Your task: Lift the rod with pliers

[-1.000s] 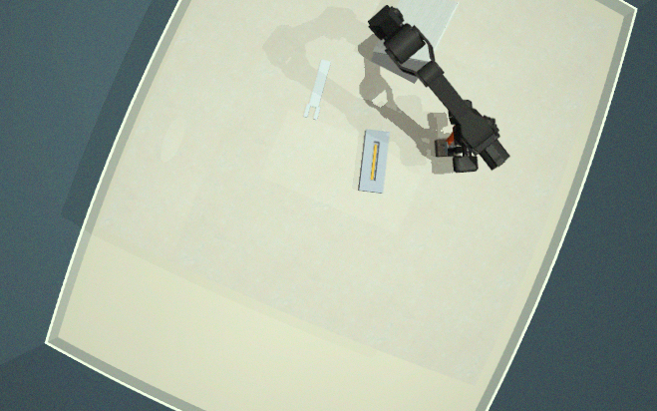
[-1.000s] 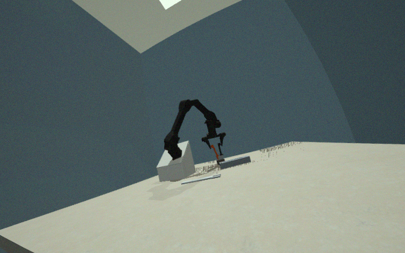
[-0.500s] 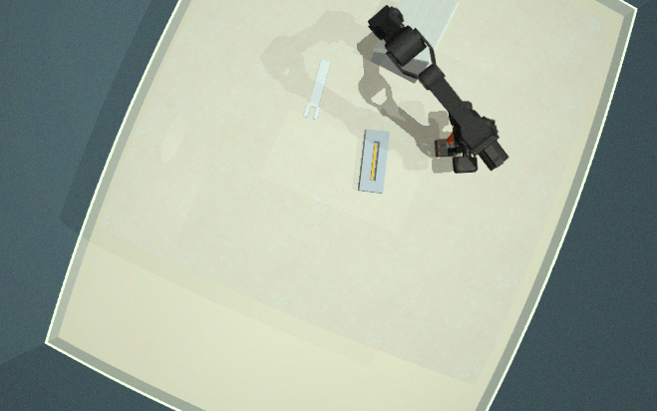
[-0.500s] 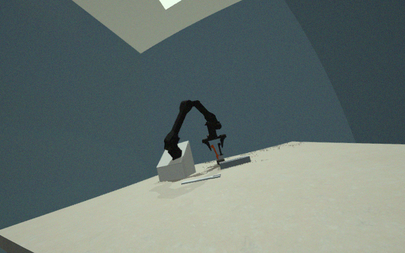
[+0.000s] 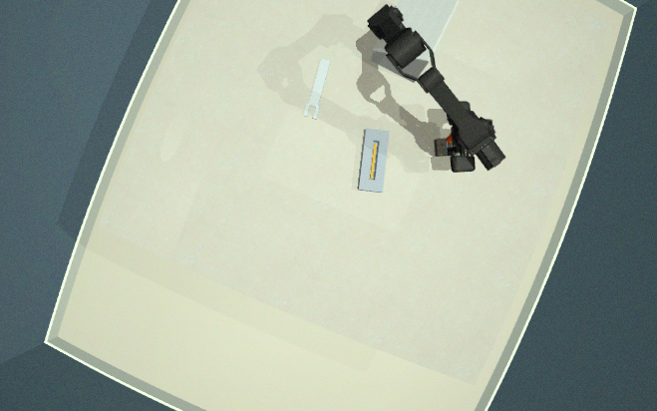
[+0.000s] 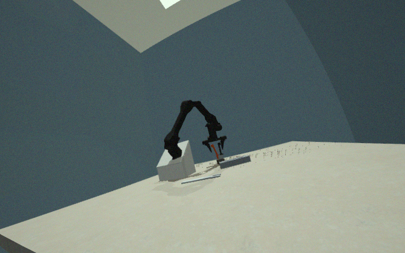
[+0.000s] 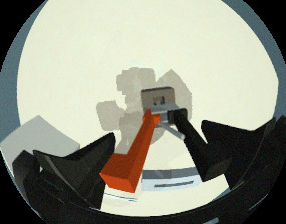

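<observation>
Your 1 arm [image 5: 453,104] [image 6: 178,124] is up in an arch: lower link rising from the shoulder [image 6: 171,141], elbow [image 6: 188,105] at the top of the bend, forearm [image 5: 448,99] [image 6: 203,109] sloping down to the wrist [image 6: 213,125]. From above, you have it running diagonally, shoulder end to wrist end, with the elbow not easy to pick out. Wrist points your gripper [image 5: 453,156] [image 6: 214,147] [image 7: 159,131] down, near vertical in the exterior view. 2 fingers [image 6: 222,144], spread wide, 1 per side, tips well apart. Nothing clamped between them. Both fingers show dark and angular in the wrist view, tapering to points.
</observation>
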Controlling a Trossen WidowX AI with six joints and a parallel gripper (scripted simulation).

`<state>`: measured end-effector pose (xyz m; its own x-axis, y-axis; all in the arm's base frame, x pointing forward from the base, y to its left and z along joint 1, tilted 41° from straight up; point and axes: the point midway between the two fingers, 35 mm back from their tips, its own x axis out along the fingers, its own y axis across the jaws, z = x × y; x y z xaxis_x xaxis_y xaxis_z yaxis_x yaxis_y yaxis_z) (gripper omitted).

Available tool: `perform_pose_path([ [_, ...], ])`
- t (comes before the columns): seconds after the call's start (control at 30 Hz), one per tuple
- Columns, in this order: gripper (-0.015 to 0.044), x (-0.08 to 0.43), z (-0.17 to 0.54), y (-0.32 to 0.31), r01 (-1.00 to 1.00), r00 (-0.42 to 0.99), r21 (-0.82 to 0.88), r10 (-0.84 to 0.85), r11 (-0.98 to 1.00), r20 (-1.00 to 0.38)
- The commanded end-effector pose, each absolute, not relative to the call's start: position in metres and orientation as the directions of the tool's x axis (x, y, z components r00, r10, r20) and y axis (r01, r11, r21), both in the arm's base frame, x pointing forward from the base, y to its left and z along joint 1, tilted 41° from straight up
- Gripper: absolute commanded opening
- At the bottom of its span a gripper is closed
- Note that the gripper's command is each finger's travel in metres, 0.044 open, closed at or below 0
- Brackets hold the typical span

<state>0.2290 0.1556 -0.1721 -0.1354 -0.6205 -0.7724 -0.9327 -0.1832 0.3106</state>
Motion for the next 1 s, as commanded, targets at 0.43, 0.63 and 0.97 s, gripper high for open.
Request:
perform_pose_path([
  [0.43, 0.0415, 0.2294, -0.1727, 0.1543, -0.932, -0.133, 0.312, -0.623, -0.187, -0.771],
  [0.63, 0.0407, 0.2294, -0.1727, 0.1543, -0.932, -0.133, 0.312, -0.623, -0.187, -0.771],
  [0.97, 0.0393, 0.2294, -0.1727, 0.1543, -0.932, -0.133, 0.312, -0.623, -0.187, -0.771],
])
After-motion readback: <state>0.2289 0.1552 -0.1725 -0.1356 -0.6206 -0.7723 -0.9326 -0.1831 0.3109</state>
